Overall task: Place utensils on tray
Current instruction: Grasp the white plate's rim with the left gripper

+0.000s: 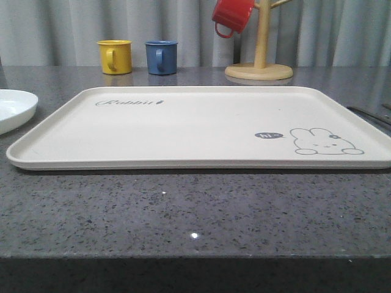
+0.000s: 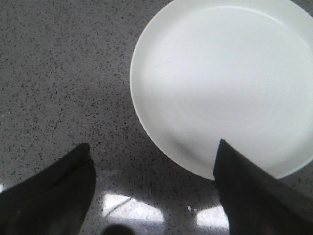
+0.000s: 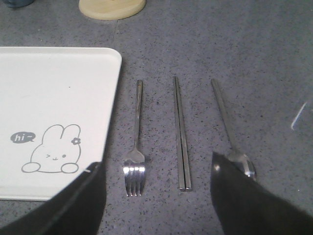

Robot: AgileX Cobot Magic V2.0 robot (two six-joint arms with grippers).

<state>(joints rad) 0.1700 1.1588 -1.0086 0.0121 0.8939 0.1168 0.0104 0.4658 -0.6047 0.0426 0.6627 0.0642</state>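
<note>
While lying side by side on the grey bench (image 3: 254,58) just right of the tray (image 3: 54,88): fork (image 3: 136,147), chopsticks (image 3: 180,132), spoon (image 3: 230,132), none on it. Right end effector (image 3: 156,196) part open above them. Left end effector (image 2: 151,191) part open over a white plate (image 2: 220,83).

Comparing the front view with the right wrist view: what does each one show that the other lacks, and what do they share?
Front view: the yellow mug, blue mug, a red mug hung on the wooden mug tree, the white plate and the tray's "Rabbit" script.

Right wrist view: fork, chopsticks and spoon lying side by side on the counter beside the tray, and the open right hand.

Both: the tray, no utensils on it, its rabbit drawing, the mug tree's base.
</note>
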